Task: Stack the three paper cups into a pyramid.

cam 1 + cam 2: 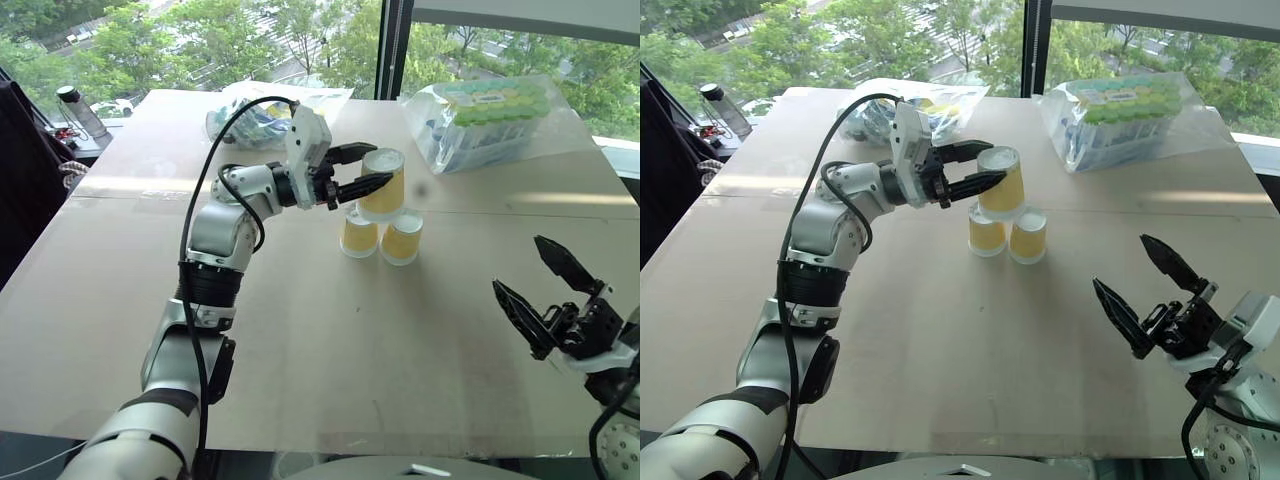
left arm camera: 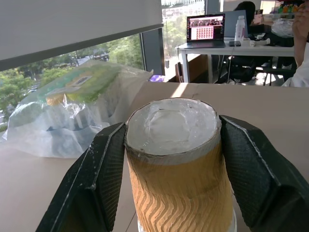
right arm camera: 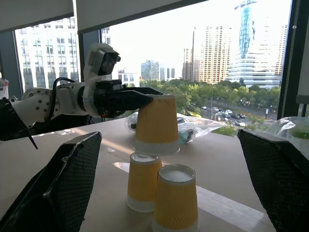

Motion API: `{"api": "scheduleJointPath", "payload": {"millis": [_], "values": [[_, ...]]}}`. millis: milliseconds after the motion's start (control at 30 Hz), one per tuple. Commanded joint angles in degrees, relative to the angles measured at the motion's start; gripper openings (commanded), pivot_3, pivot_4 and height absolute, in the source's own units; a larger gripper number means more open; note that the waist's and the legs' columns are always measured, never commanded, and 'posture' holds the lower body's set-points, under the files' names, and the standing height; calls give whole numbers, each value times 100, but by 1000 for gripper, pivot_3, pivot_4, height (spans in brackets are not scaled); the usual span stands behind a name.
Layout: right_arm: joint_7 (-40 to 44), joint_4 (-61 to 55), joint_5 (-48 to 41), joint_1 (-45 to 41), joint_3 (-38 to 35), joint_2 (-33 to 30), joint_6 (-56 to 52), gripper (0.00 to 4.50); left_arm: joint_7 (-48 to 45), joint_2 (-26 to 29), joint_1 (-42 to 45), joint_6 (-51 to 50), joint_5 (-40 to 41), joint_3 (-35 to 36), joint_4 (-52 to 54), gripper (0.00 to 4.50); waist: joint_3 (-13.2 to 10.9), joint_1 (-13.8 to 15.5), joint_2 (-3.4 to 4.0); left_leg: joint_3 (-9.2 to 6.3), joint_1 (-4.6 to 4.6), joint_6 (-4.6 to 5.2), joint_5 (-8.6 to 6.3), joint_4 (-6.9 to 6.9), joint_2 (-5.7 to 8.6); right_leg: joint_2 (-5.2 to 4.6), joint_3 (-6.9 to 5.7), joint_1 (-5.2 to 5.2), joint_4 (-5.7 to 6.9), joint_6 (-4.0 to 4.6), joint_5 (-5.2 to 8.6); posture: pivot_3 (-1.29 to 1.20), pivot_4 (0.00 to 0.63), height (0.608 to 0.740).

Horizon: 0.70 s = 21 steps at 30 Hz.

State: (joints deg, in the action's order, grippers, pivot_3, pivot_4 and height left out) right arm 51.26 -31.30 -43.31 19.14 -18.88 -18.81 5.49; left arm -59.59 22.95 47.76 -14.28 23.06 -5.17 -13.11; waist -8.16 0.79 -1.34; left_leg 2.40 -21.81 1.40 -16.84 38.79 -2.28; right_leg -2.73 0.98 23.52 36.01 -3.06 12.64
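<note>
The left gripper [image 1: 362, 171] was clamped on the sides of an upturned top cup [image 1: 383, 182], held over two base cups [image 1: 380, 237] that stood side by side, touching, upside down near the middle of the table [image 1: 300, 330]. The right wrist view showed the top cup's rim just above the farther base cup, perhaps grazing it; from the head views that gap could not be judged. The right gripper [image 1: 1148, 288] hung well apart, fingers spread wide and empty. Two plastic bags [image 1: 1130, 120] of packaged goods lay by the window.
</note>
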Motion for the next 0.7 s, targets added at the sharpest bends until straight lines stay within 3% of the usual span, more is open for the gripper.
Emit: {"api": "scheduleJointPath", "payload": {"millis": [33,633,667,700], "values": [[94,-127,-168,78,-173,25,274,4500,-140,-93,152,273,-114,-32,-39,2991,0,-1,0,0,0,0,0,0,0,0,0,0,1,0,0,0,150,740],[64,-138,-177,233,-34,102,510,4500,-208,-393,286,861,-486,2,-707,2991,0,-1,1,0,1,0,0,1,0,0,1,0,2,0,0,0,150,740],[58,-136,-174,224,-34,94,504,4500,-186,-400,306,900,-501,18,-740,3524,0,-1,0,0,1,0,0,1,0,0,1,0,2,0,0,0,150,740],[60,-136,-179,221,-39,87,502,4500,-175,-405,320,928,-515,29,-763,3723,0,-2,1,0,0,0,0,1,0,0,1,0,2,0,0,0,150,740]]}}
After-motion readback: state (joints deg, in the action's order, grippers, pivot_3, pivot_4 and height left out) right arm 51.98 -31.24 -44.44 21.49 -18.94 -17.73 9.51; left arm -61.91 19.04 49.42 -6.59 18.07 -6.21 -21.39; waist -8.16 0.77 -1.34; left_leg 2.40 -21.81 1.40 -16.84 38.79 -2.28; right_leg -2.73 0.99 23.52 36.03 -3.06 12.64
